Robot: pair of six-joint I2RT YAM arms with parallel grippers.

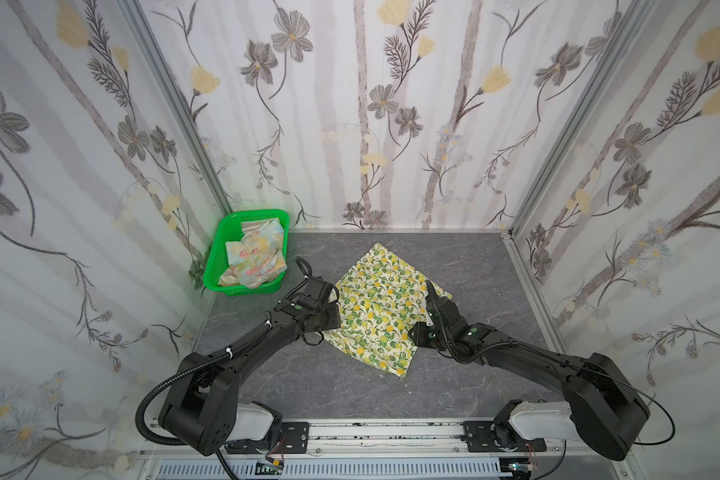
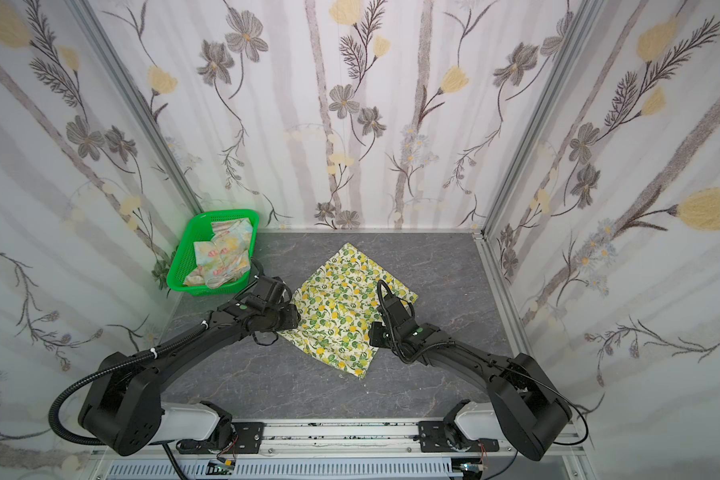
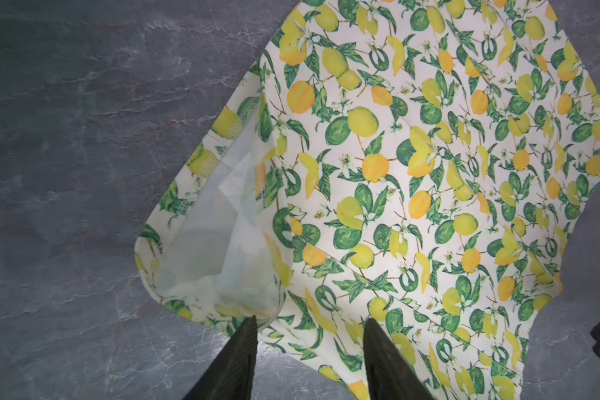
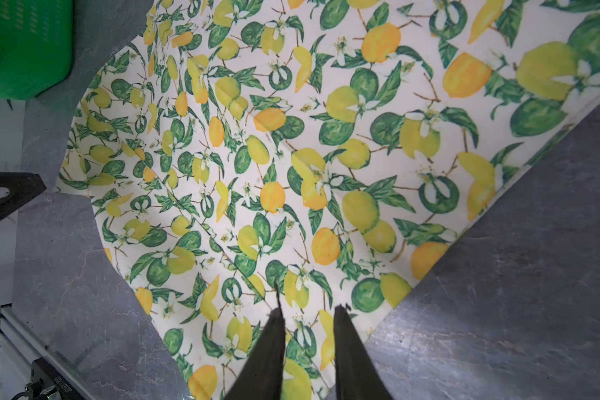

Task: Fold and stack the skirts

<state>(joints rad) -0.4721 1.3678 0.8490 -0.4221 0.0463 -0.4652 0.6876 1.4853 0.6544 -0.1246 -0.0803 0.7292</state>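
**A:** What might go wrong?

**B:** My left gripper [image 3: 310, 320] stands wide and my right gripper [image 4: 309, 308] narrow, both empty over the lemon skirt [image 1: 375, 299] at mid-frame. Its left edge lies open in layers, so I might pinch only one and skew the fold.

**A:** Counts?

**B:** Two grippers and two skirts. The pastel flowered skirt [image 1: 254, 257] lies crumpled in one green basket [image 1: 242, 216], centre-left.

Lemon-print skirt [image 1: 375, 307] flat on table [image 1: 474, 270]; pastel floral skirt [image 1: 255, 257] crumpled in green basket [image 1: 242, 289].

A: Where do the top views sit?
B: High above the desk's [image 1: 308, 382] near edge, facing its far edge; both share the whole scene.
A: And the wrist cameras?
B: Close above the lemon skirt [image 3: 430, 173], looking past the left gripper [image 3: 310, 322] and right gripper [image 4: 307, 310].
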